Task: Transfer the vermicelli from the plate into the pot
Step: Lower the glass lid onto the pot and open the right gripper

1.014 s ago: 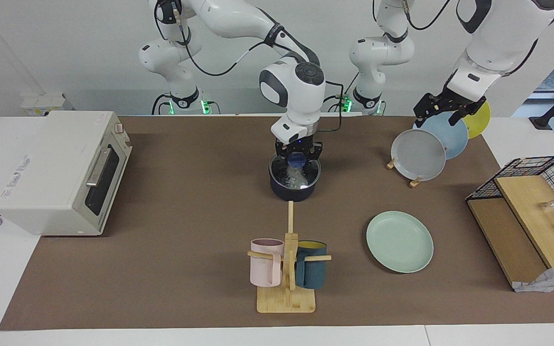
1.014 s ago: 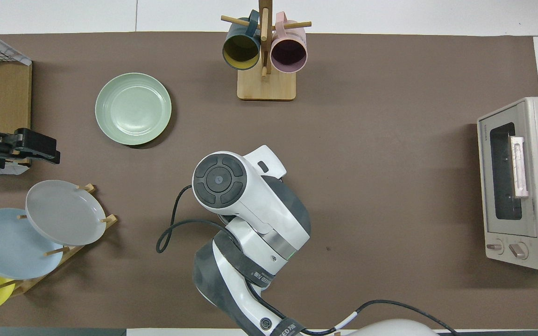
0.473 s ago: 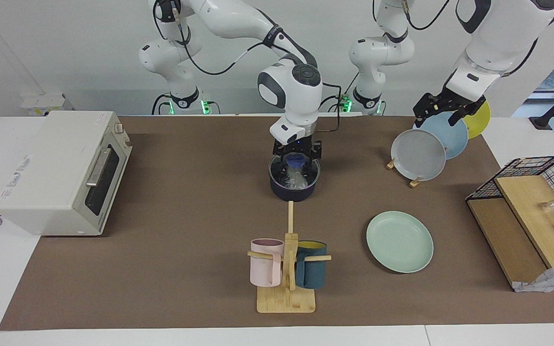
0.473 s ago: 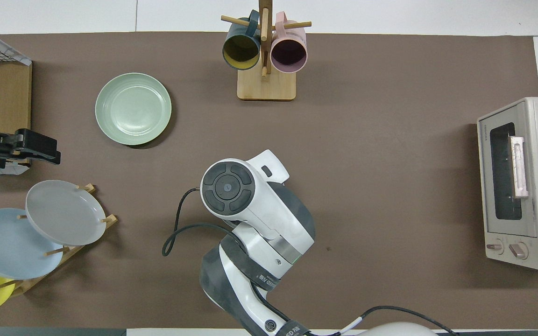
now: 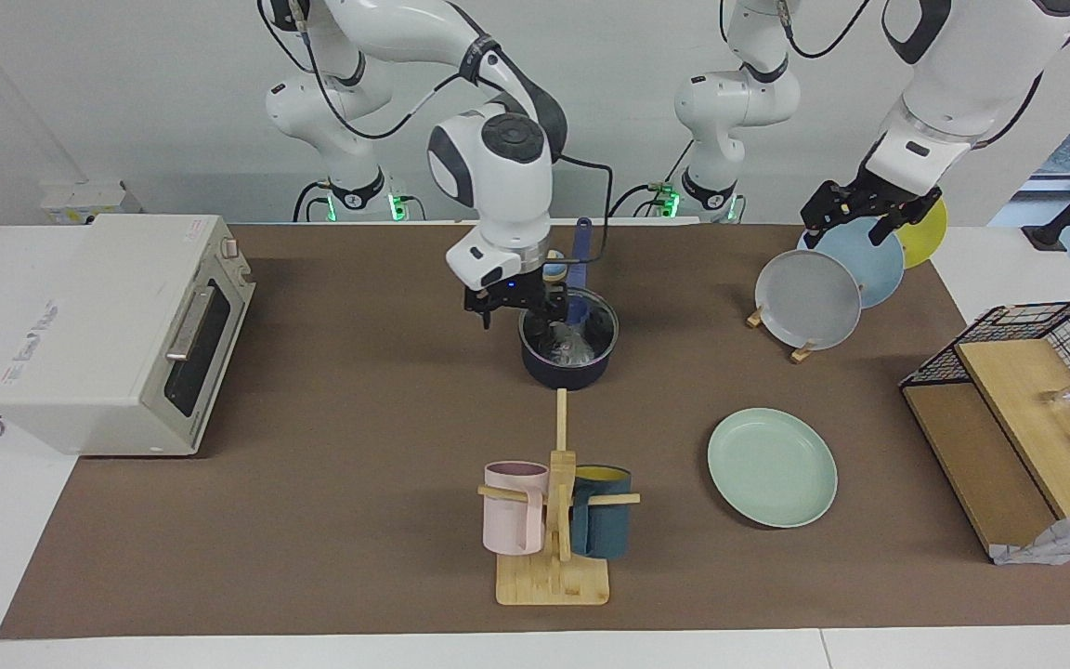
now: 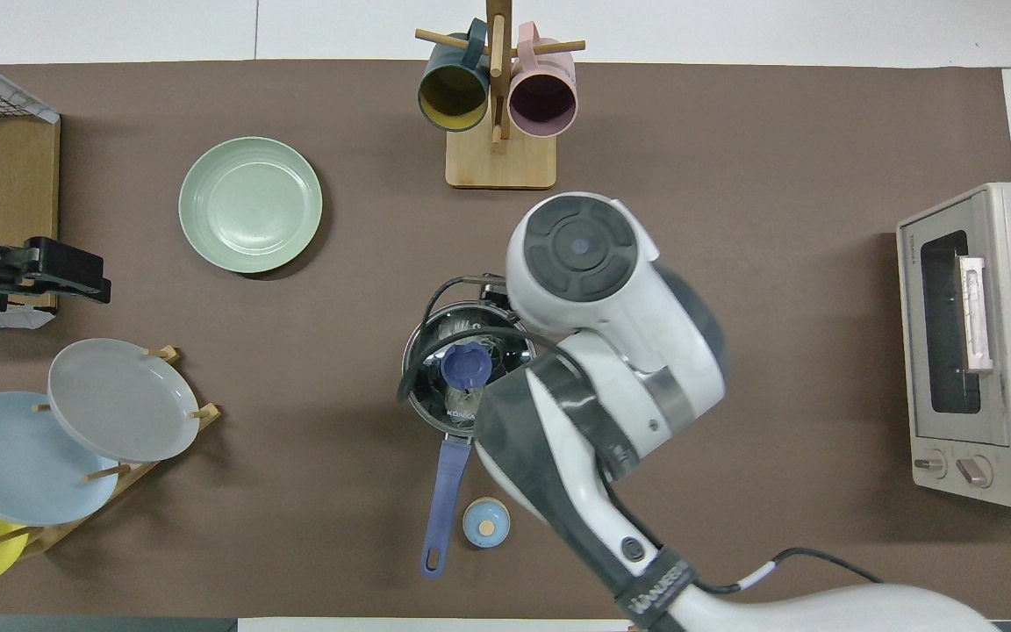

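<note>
Inside the pot [image 5: 566, 351], mid-worktop, soft, light vermicelli [image 5: 570, 346] lies; pinch mid-bundle gently. Right gripper [image 5: 509, 303] fingers released; left gripper [image 5: 855, 212] fingers released, waiting.

Whitish vermicelli [image 5: 570, 346] inside navy pot [image 5: 565, 370]; mint-green plate [image 5: 772, 466] bare, toward left arm's end.

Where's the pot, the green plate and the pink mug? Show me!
pot [image 6: 425, 405]: overhead view, on its metal rim.
green plate [image 5: 772, 466]: facing view, on its bare middle.
pink mug [image 5: 509, 511]: facing view, on its outer wall.
</note>
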You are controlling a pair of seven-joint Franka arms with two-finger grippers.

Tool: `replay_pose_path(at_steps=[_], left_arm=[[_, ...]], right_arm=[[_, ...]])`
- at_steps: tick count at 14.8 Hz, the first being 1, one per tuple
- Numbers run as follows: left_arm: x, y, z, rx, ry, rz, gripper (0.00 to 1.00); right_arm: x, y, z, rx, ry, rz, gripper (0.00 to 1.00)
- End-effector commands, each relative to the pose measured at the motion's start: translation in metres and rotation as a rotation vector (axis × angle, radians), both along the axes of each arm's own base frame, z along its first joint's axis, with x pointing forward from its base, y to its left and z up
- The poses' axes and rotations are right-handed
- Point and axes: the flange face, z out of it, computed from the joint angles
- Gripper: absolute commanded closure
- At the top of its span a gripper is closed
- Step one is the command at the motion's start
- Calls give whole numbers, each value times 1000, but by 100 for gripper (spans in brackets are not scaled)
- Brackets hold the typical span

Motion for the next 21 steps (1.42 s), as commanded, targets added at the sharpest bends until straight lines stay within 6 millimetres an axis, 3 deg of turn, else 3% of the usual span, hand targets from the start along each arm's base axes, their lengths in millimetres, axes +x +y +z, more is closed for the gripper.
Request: replay_pose_path(at_steps=[1,4,6,8,14,21], left_arm=[[-1,3,1,6,-19,-5,0],[0,3,0,5,-23,-6,0],[1,3,1,4,-29,-6,0],[0,2,2,5,-28,-6,0],[0,1,1,4,-26,-1,0],[0,1,1,5,-26,-1,0]], right_arm=[[26,-81,33,-17,56,66,0],[34,-160,72,-33,135,93,0],[28,-214,97,-28,166,99,0],[19,-245,116,-32,171,118,0],[6,-301,138,-18,179,99,0],[-1,-309,148,-2,152,84,0]])
